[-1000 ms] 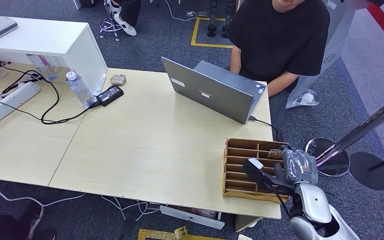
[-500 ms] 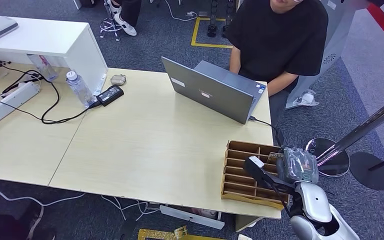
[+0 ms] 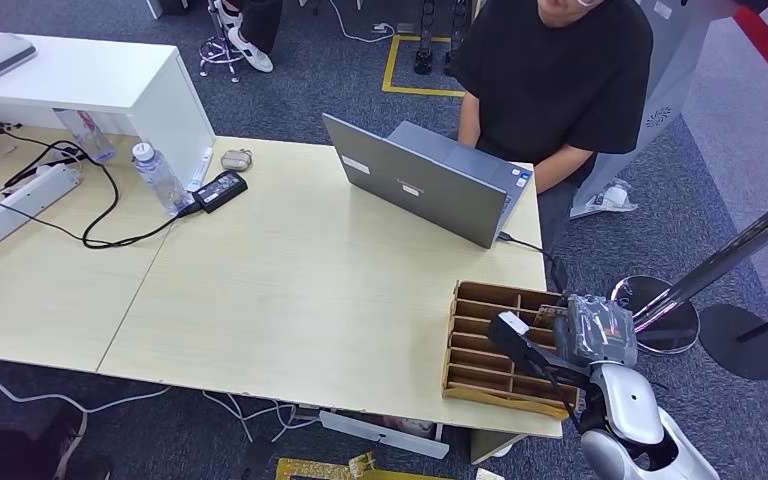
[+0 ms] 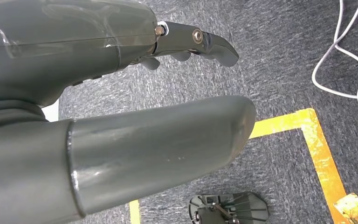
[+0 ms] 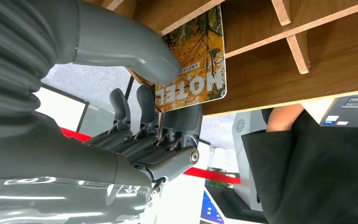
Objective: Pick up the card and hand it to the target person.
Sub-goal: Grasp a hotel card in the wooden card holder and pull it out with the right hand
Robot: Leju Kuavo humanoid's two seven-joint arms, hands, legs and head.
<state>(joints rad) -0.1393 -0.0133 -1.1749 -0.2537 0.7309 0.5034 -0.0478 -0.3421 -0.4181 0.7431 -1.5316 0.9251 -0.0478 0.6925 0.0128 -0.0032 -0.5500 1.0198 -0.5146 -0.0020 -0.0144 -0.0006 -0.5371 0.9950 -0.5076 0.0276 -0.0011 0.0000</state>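
Note:
The card (image 5: 196,70) shows an autumn-leaf picture with the word HOTEL and sits at the edge of a slot in the wooden organizer (image 5: 307,79). My right hand (image 5: 135,93) pinches it, thumb on the printed face and fingers behind. In the head view the right hand (image 3: 598,330) is at the organizer's (image 3: 480,340) right side on the table's near right corner, with a sliver of the card (image 3: 550,312) beside it. The person (image 3: 560,70) in a black shirt sits behind the laptop. My left hand (image 4: 144,116) hangs over the carpet, fingers apart, holding nothing.
A grey laptop (image 3: 420,180) stands open between the organizer and the person. A water bottle (image 3: 157,176), a power adapter (image 3: 220,189) and cables lie at the table's far left. A metal post and its round base (image 3: 660,310) stand to the right of the table.
My right hand has stayed almost in place, and the organizer's near end has shifted a little. The person has barely moved.

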